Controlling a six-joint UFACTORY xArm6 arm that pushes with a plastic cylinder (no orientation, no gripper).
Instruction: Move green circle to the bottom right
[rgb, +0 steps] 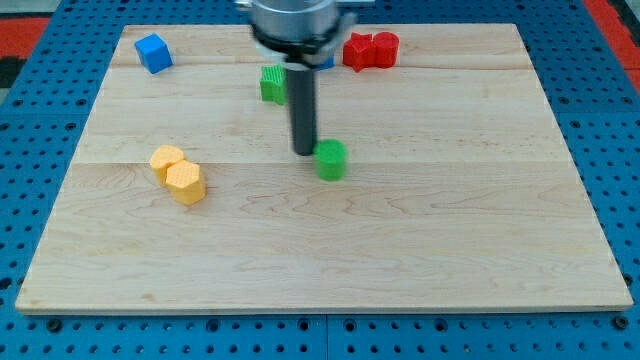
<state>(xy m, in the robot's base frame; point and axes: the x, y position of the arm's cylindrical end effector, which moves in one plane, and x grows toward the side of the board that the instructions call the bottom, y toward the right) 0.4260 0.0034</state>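
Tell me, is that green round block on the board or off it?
On. The green circle sits mid-board, beside my tip.

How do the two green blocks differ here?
The green circle sits mid-board, fully visible, just right of my tip; the other green block lies nearer the view's top, partly hidden behind the rod. The circle looks rounded; the other block's shape is unclear, with ridged sides. Both share the same bright green and similar size.

The wooden board (480, 240) carries two green blocks (331, 159) (271, 83), two yellow blocks (167, 160) (186, 183), two red blocks (357, 50) (384, 47), one blue cube (153, 52), and perhaps another blue block (325, 60) mostly hidden behind the arm.
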